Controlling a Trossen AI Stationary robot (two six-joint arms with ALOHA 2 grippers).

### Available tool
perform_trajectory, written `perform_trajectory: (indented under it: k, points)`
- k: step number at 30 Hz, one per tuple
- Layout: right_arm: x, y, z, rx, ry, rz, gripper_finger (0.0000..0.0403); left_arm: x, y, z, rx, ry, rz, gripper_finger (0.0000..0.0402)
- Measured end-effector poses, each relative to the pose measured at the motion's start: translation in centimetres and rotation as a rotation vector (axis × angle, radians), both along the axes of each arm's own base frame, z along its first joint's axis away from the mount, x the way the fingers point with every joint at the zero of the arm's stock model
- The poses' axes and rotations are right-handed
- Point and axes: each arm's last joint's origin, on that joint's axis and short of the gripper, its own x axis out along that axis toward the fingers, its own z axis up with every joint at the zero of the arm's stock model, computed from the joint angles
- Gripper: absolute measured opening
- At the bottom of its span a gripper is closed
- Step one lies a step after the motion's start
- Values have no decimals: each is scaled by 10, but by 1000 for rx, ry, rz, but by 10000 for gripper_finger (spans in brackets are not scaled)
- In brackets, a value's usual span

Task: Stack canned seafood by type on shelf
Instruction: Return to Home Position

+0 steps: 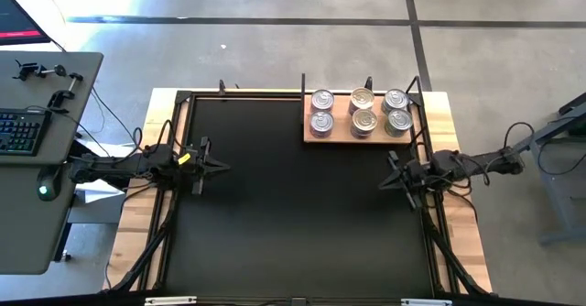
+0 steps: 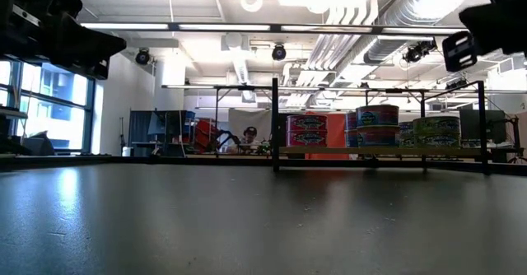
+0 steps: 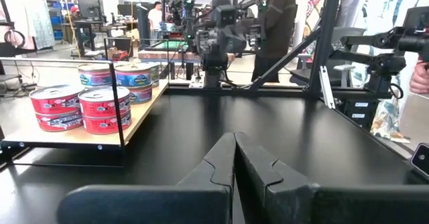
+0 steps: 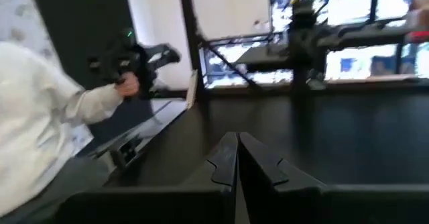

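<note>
Resting on the shelf (image 1: pixel 341 137), tins (image 1: pixel 363 121) form six stacks.

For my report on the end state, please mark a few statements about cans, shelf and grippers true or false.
1. The left gripper and right gripper are shut and empty. True.
2. The shelf holds cans in two rows of three. True.
3. One can lies off the shelf. False: all seen stand on it.
4. The red cans stand singly. False: they stand two high.
5. The shelf is on the left arm's side. False: the right arm's.
</note>
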Motion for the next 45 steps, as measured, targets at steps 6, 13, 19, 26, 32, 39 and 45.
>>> perform_trajectory:
  k: [6,13,19,26,32,39,45]
  points:
    - [0,-9,12,14,-97,-94,7,0,0,0,1,0,0,0]
    - [5,-13,-2,43,-92,-157,7,0,0,0,-6,0,-1,0]
    - [6,-13,-6,-14,-65,-161,7,0,0,0,-5,0,3,0]
    - [6,-13,-11,-28,-17,-164,7,0,1,0,-14,-2,19,0]
    - [6,-13,-11,35,-1,-163,7,0,1,0,-60,-2,19,0]
    - [6,-13,-11,-47,-20,-165,7,0,1,0,-50,-2,19,0]
    - [6,-13,-11,-24,-14,-165,7,0,0,0,-50,-2,18,0]
